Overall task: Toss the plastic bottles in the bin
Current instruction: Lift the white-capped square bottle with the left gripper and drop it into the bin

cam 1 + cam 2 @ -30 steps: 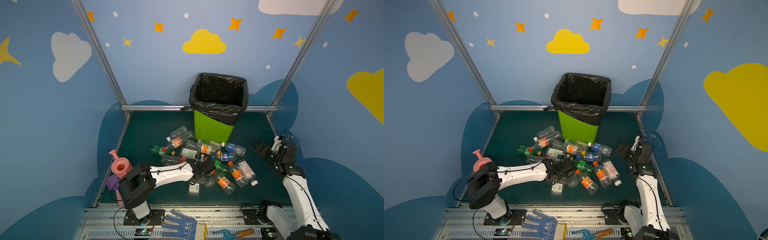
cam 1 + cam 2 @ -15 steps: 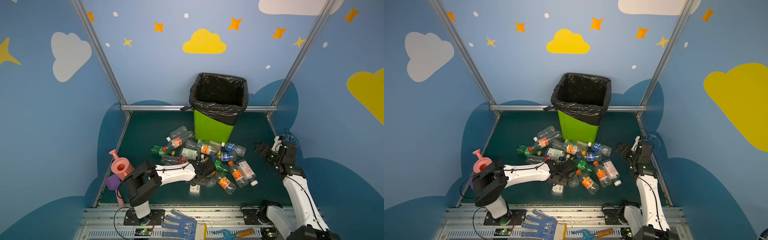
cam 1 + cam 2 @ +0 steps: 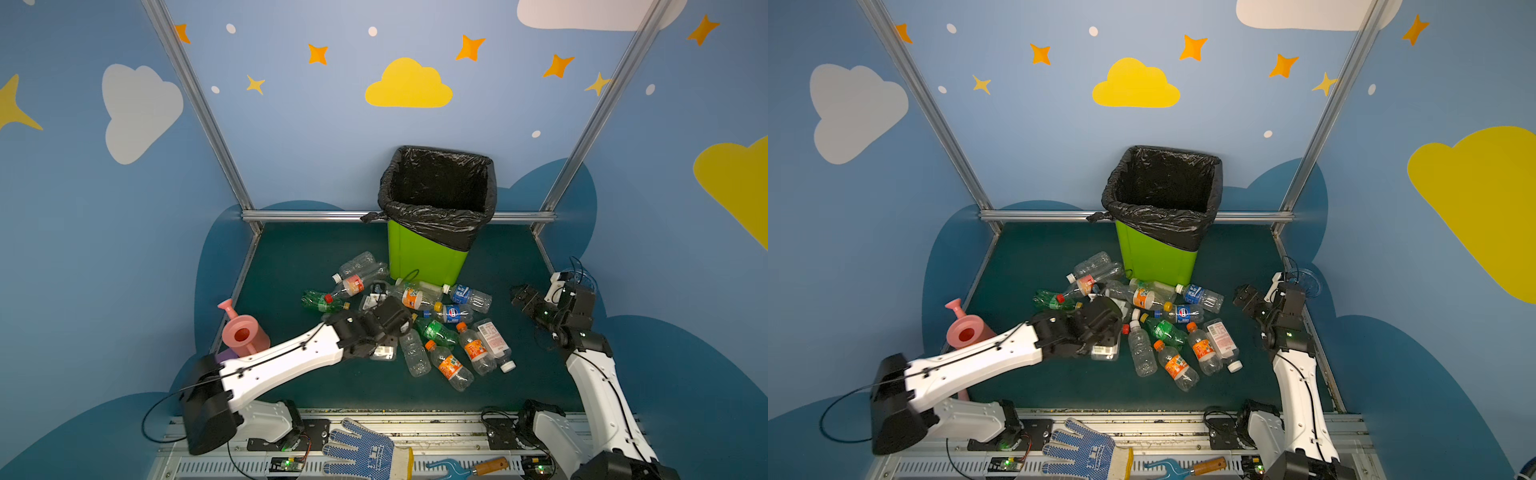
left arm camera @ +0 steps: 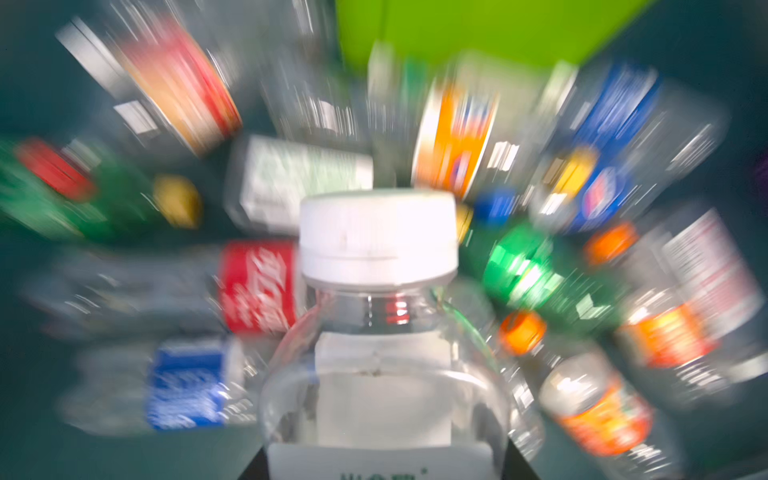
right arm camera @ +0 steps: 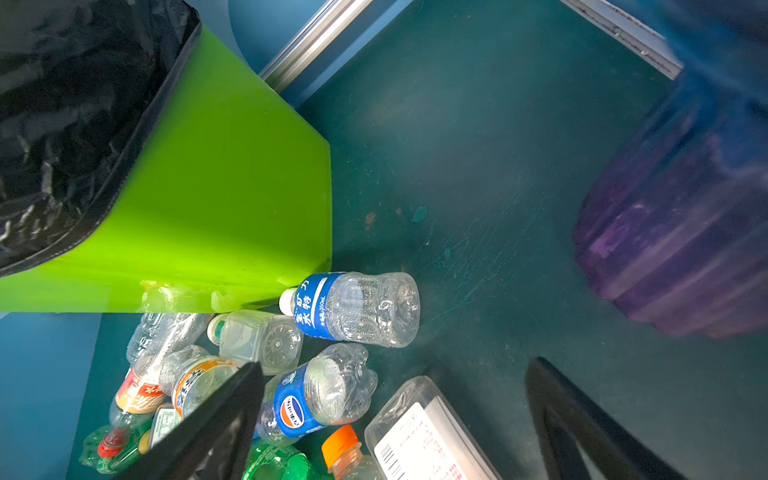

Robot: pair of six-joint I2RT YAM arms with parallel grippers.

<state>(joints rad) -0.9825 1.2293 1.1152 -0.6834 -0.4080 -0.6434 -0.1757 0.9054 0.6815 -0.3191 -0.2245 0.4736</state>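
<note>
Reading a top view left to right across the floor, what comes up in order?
Pink watering can → green bottle with a yellow cap → left gripper, closed on a clear bottle → blue-labelled bottle beside the bin → right gripper, open. The other bottles overlap too much to place.

The dark green tabletop (image 3: pixel 316 249) carries the lime-green bin (image 3: pixel 424 257), which stands upright at its rear middle. Just in front of the bin, the plastic bottles (image 3: pixel 451 368) lie on their sides in a loose heap, some touching, some overlapping. A pink watering can (image 3: pixel 245 336) stands at the left edge. A purple ribbed vase (image 5: pixel 673 232), blurred, stands near the right edge, apart from the heap.
</note>
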